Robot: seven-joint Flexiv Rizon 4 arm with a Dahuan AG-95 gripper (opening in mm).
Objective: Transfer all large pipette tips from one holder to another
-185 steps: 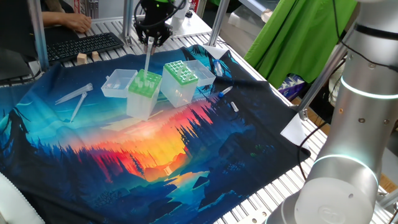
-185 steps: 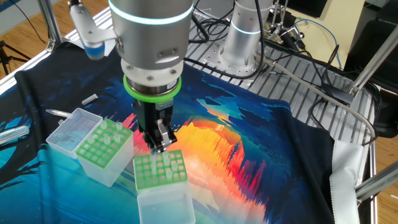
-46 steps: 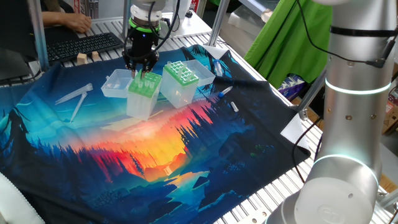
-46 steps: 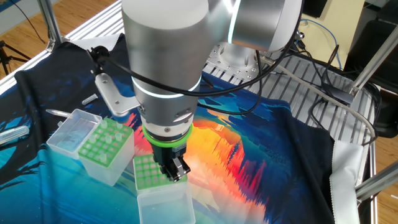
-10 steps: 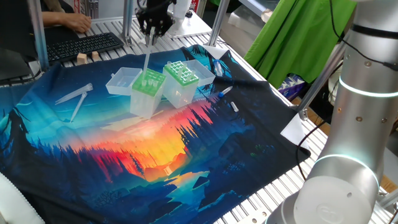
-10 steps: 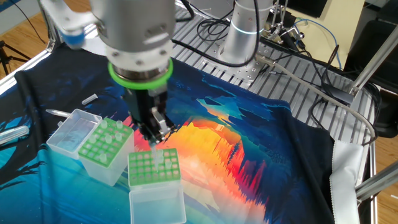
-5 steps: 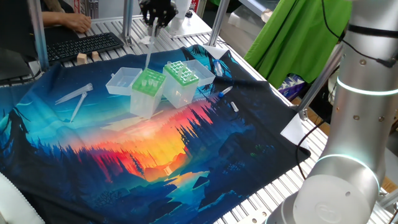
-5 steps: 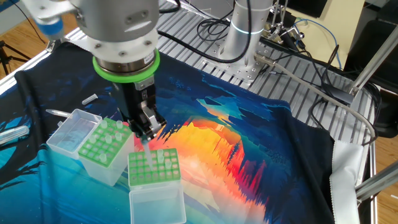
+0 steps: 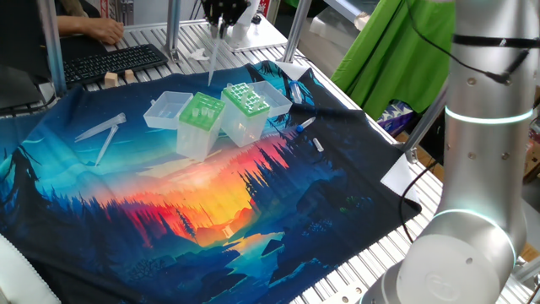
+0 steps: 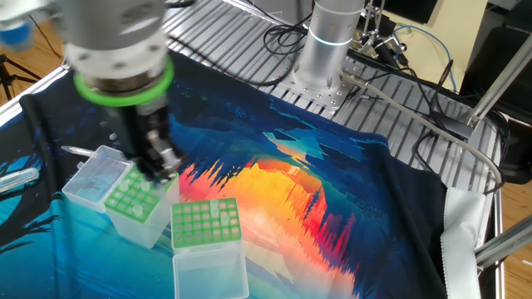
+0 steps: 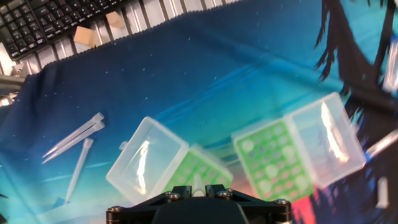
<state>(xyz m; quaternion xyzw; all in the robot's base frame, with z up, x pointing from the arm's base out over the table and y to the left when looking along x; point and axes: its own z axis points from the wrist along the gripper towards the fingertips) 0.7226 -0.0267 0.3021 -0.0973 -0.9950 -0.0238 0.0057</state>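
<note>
Two translucent plastic boxes stand side by side in the middle of a printed cloth [image 9: 211, 211] showing a forest against an orange sunset. In the one fixed view, nearest the camera at the right, rises the silver column of the robot arm [image 9: 485, 169]. On the cloth to the left lie a couple of loose clear tips [image 9: 101, 129], well apart from the boxes.

The left box is the holder with a plain light-green top plate [image 9: 200, 111], its clear hinged lid [image 9: 163, 111] lying open on its far left side. Just beside it, on the right, is the holder with a darker green dotted-grid top [image 9: 246, 98], its own lid [image 9: 276, 91] open to the right. In the other fixed view, at least one pale tip end shows in the plain plate's holes [image 10: 214, 208].

Above and behind the boxes hangs the black two-finger gripper [image 9: 221, 15], pointing down with narrow jaws pinched on one large pipette tip [image 9: 213, 59], a long clear tapering cone. The cone hangs free in the air, its point just behind and above the left green top. The other fixed view shows the gripper [image 10: 158, 162] only as a blur.

Farther back sit two small wooden blocks [image 9: 110, 79], a black keyboard [image 9: 114, 61] and a person's hand [image 9: 105, 32].
</note>
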